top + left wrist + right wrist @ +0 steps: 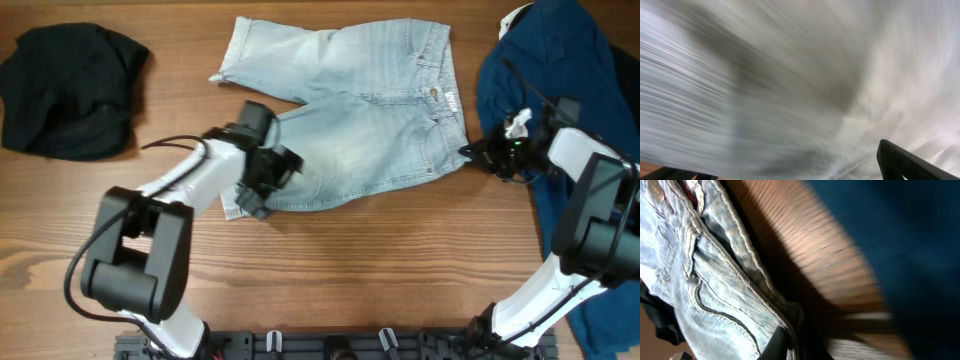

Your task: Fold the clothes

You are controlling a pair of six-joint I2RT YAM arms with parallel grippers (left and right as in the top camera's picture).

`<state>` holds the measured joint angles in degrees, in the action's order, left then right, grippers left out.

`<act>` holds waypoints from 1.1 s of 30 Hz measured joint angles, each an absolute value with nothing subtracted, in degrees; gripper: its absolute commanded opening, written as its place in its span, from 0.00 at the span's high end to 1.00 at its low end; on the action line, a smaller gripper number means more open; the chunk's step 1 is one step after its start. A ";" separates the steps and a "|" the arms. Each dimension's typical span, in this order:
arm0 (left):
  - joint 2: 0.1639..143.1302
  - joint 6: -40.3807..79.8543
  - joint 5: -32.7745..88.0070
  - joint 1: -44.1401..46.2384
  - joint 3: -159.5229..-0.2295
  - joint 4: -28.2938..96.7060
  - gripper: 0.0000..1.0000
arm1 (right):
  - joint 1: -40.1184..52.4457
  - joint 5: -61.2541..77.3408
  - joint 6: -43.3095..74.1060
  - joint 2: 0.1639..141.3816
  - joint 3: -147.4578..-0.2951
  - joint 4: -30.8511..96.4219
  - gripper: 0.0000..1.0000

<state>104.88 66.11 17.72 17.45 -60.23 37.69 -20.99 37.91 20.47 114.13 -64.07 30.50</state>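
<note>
The pale-blue denim shorts [370, 130] lie spread on the wooden table [350, 270], waistband to the right. My left gripper [262, 185] is moving fast over the lower leg near its hem. In the left wrist view its fingers [910, 162] stand wide apart, open, over blurred pale denim [790, 75]. My right gripper [468, 152] is at the waistband's lower right corner. The right wrist view shows it [790, 345] shut on the folded edge of the shorts [715, 290]. The dark-blue garment [560, 60] lies under the right arm, and the black garment [70, 85] is at the far left.
Bare wood [830, 255] separates the shorts from the dark-blue garment [900, 230]. The arms' bases stand along the table's front edge.
</note>
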 measured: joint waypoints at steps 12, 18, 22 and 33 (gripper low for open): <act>104.95 59.79 12.16 9.69 -60.36 44.97 0.81 | -22.39 38.28 20.08 114.24 -64.25 31.20 0.96; 105.10 59.11 12.25 10.20 -59.72 41.21 0.96 | -22.39 38.28 19.62 114.24 -64.29 31.14 0.96; 105.23 59.00 11.79 10.24 -59.61 34.54 0.96 | -22.39 38.15 19.05 114.13 -64.31 31.03 0.96; 102.83 59.00 10.13 11.77 -58.61 34.65 0.96 | -21.87 29.56 18.63 98.50 -64.71 35.11 0.96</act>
